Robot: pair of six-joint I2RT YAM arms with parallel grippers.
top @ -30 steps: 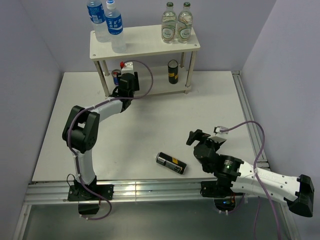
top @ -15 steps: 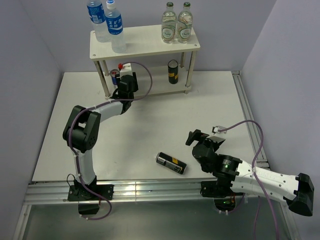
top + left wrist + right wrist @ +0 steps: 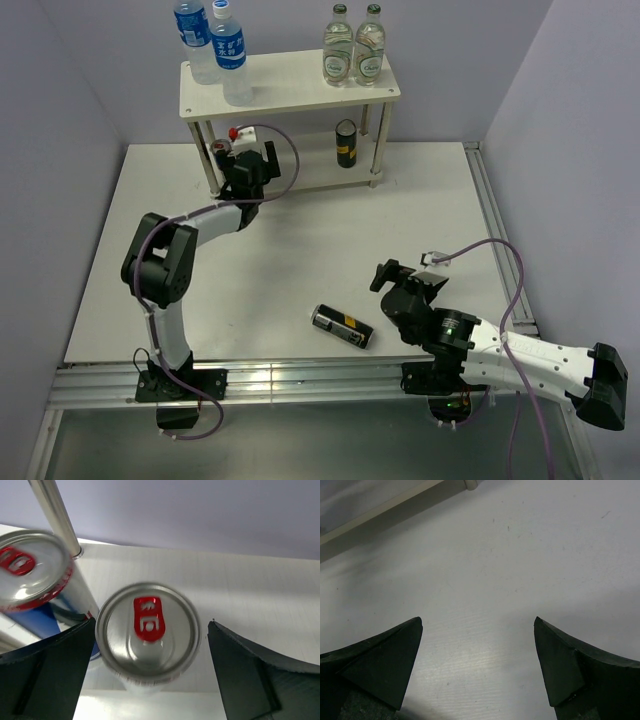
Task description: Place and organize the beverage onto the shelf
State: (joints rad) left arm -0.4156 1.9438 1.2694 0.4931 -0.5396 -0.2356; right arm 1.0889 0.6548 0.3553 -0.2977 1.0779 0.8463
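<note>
A slim silver-topped can with a red pull tab (image 3: 148, 652) is standing upright at the centre of the left wrist view, on the lower board of the small cream-white two-tier shelf (image 3: 300, 92). The left pincer (image 3: 151, 629) is straddling it with both fingers spread. A sliver of board is showing beside the right-hand finger, so the pincer is bracketing the can rather than pinching it. A second blue-and-silver can (image 3: 30, 575) is sitting just beside, in the upper left of that frame by a thin round shelf leg (image 3: 54, 515). Pairing like with like seems to be the reason for this spot.

The overhead view is giving what the wrist view cannot. Two clear water bottles with blue labels (image 3: 228, 55) are standing together at the top board's left end, and two clear green-capped bottles (image 3: 338, 50) at its right end. A dark can with a yellow band (image 3: 346, 143) is standing upright on the lower board beneath them. Its twin, a dark can lying on its side (image 3: 342, 326), is resting on the white surface (image 3: 300, 230) in the lower middle of the frame, probably the last drink to shelve. The right pincer (image 3: 478, 624) is hovering near it, to its right, with fingers spread wide. Its own wrist camera is showing only bare surface between them, not the can. The overhead view, in turn, is showing little of the two slim cans past the left arm.
</note>
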